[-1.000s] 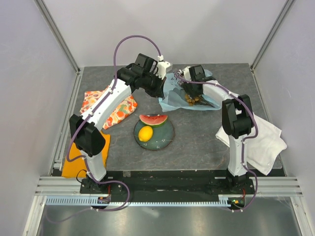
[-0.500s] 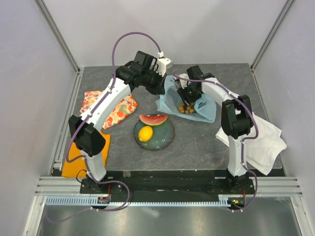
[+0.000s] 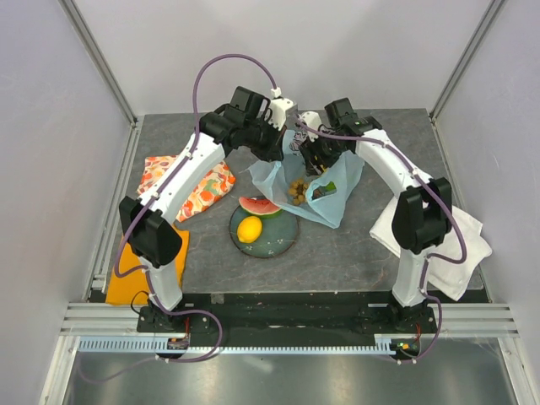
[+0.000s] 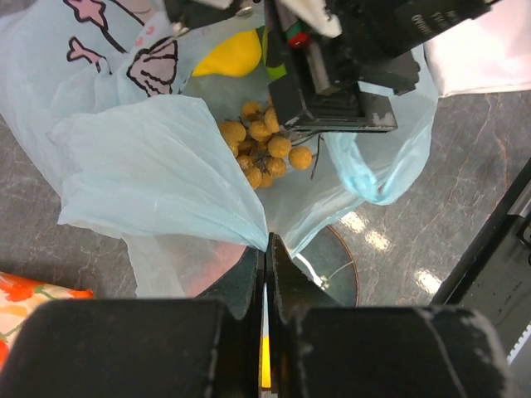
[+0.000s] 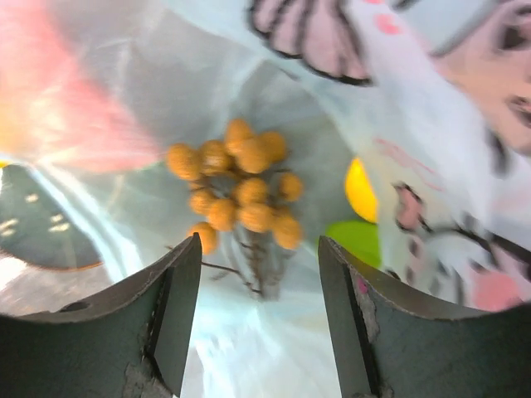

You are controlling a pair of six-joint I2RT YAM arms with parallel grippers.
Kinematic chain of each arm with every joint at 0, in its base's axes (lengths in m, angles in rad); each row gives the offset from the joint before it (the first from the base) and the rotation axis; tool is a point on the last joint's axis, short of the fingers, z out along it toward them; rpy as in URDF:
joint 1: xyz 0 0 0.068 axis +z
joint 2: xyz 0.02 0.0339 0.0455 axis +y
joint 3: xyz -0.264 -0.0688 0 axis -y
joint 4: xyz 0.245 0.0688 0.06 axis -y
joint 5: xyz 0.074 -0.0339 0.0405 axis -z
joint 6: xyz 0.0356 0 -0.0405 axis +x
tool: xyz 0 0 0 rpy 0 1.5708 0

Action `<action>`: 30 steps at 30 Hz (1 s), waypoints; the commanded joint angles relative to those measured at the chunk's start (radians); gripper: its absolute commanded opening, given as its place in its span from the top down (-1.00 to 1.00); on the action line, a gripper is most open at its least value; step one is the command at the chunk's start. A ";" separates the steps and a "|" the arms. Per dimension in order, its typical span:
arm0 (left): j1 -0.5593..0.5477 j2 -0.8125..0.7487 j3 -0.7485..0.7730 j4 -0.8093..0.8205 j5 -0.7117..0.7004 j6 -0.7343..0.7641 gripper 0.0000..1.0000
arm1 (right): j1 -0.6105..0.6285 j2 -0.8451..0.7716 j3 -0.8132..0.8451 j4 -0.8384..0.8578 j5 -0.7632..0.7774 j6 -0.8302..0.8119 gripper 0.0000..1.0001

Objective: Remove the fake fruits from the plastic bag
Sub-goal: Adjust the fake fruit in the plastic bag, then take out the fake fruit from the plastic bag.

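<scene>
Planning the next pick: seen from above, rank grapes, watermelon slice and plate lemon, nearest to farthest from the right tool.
1. Grapes, in the bag, by the right tool.
2. Watermelon slice, on the plate's far edge.
3. Lemon, mid-plate, nearer the bases.

Thin, translucent, softly crinkled film makes up the plastic bag just behind the glossy dark plate, the grape bunch inside it looks matt and pebbly, and the table beneath the plate is mottled, stone-like grey.
</scene>
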 commanded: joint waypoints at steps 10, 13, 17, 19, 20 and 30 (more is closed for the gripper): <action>0.004 0.009 0.068 0.038 -0.004 -0.018 0.97 | 0.018 -0.249 -0.141 0.168 0.203 -0.083 -0.08; 0.004 0.017 0.082 0.038 -0.001 -0.024 0.97 | 0.056 -0.241 -0.160 0.165 0.123 -0.136 -0.06; 0.004 0.018 0.096 0.038 0.007 -0.029 0.97 | 0.076 -0.157 -0.137 0.180 0.115 -0.122 -0.09; 0.004 0.014 0.096 0.040 0.005 -0.029 0.97 | 0.076 -0.074 -0.071 0.173 0.110 -0.111 -0.08; 0.004 0.014 0.093 0.037 0.004 -0.029 0.97 | 0.075 -0.050 -0.047 0.165 0.109 -0.111 -0.05; 0.004 -0.001 0.076 0.037 -0.009 -0.018 0.97 | 0.061 0.185 0.167 0.137 0.239 -0.166 -0.03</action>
